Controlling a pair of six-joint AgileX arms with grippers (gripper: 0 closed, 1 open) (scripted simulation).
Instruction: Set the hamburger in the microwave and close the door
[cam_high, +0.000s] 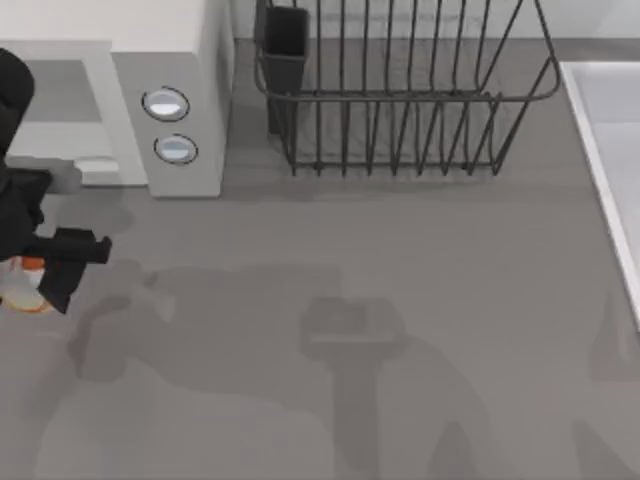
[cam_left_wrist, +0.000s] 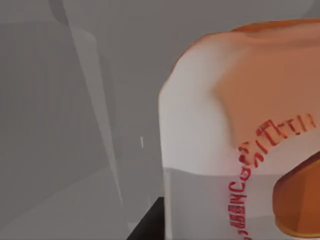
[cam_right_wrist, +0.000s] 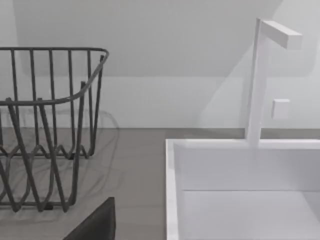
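The white microwave (cam_high: 200, 60) stands at the back left, its two round knobs facing me and its grey cavity (cam_high: 60, 90) exposed. The door is open; its white bar handle (cam_high: 100, 170) shows just below the cavity. My left gripper (cam_high: 55, 268) hovers at the table's left edge in front of the cavity, shut on the hamburger (cam_high: 24, 286). In the left wrist view the hamburger (cam_left_wrist: 240, 130) is very close, white with orange patches and red lettering. A dark part of my right gripper (cam_right_wrist: 95, 227) shows in the right wrist view.
A dark wire rack (cam_high: 400, 110) with a dark cup (cam_high: 285, 45) stands at the back centre, right of the microwave. A white sink basin (cam_high: 610, 150) with a white tap (cam_right_wrist: 257, 80) runs along the right edge. Arm shadows lie on the grey tabletop.
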